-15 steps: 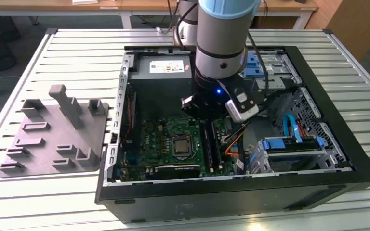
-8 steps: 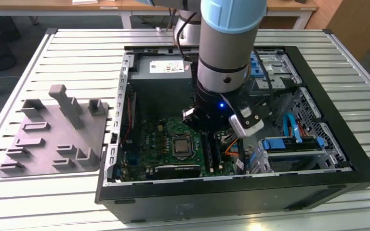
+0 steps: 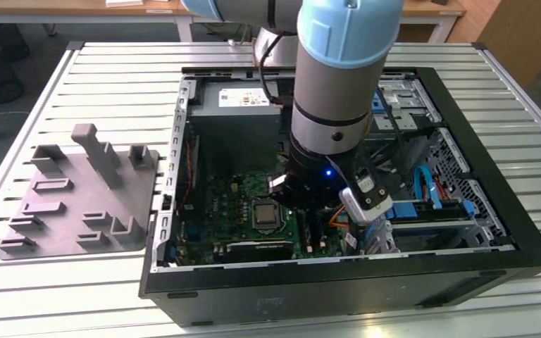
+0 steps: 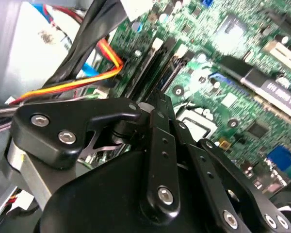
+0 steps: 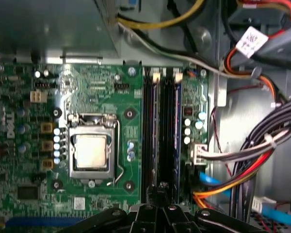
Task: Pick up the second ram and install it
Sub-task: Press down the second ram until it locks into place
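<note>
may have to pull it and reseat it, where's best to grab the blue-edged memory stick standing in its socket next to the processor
Grip the memory stick by its exposed top long edge, jaws across its two flat faces, coming straight down from above. It seems to stand on edge in a narrow socket, with another socket close on one side and cables on the other, so a sideways approach looks blocked.

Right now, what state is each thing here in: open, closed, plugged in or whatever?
computer case: lying on its side, open on top.
processor socket: clamp closed over a bare chip, no cooler on it.
memory sockets: dark strips seem to stand in them; I cannot tell whether they are fully seated.
gripper: down inside the case, at one end of the memory sockets.
grey tray: flat on the table beside the case.
</note>
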`<action>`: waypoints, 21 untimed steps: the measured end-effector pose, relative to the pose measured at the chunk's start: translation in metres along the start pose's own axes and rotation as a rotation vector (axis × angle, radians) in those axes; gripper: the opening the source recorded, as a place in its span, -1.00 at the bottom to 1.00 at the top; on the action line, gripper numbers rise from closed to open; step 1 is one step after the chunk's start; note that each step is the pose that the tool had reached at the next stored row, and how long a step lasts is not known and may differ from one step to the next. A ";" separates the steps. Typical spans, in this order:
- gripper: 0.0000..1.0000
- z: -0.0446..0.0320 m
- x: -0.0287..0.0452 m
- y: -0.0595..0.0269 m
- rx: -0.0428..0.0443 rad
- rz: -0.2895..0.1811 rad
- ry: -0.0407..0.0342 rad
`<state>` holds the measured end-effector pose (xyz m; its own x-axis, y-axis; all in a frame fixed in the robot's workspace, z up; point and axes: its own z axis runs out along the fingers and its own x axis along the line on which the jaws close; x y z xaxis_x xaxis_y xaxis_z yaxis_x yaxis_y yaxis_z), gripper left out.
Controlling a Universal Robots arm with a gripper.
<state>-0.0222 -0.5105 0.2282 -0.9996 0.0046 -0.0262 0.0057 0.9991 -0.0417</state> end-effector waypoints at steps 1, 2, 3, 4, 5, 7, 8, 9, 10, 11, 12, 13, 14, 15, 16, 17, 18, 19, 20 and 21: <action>-0.80 0.0009 0.0000 -0.0005 0.0006 0.000 0.0007; -0.80 0.0020 0.0001 -0.0009 0.0015 0.000 0.0012; -0.80 0.0026 0.0001 -0.0012 0.0031 0.000 0.0018; -0.80 0.0033 0.0001 -0.0015 0.0044 0.000 0.0022; -0.80 0.0039 0.0001 -0.0019 0.0058 0.000 0.0025; -0.80 0.0049 0.0001 -0.0028 0.0080 0.000 0.0028; -0.80 0.0050 0.0001 -0.0034 0.0091 0.000 0.0029; -0.80 0.0052 0.0001 -0.0041 0.0100 0.000 0.0029; -0.80 0.0055 0.0001 -0.0047 0.0107 0.000 0.0030; -0.80 0.0059 0.0001 -0.0054 0.0113 0.000 0.0031; -0.80 0.0064 0.0002 -0.0058 0.0116 0.000 0.0033; -0.80 0.0070 0.0002 -0.0060 0.0121 0.000 0.0039; -0.80 0.0077 0.0002 -0.0061 0.0126 0.000 0.0044; -0.80 0.0085 0.0002 -0.0062 0.0132 -0.001 0.0051; -0.80 0.0092 0.0002 -0.0063 0.0138 -0.001 0.0057; -0.80 0.0102 0.0002 -0.0063 0.0139 -0.001 0.0061; -0.80 0.0108 -0.0001 -0.0063 0.0140 -0.001 0.0067; -0.80 0.0113 -0.0005 -0.0062 0.0141 -0.001 0.0070; -0.80 0.0116 -0.0006 -0.0062 0.0145 -0.001 0.0072; -0.80 0.0117 -0.0007 -0.0062 0.0145 -0.001 0.0073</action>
<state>-0.0212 -0.5172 0.2168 -0.9998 0.0043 -0.0189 0.0053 0.9984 -0.0562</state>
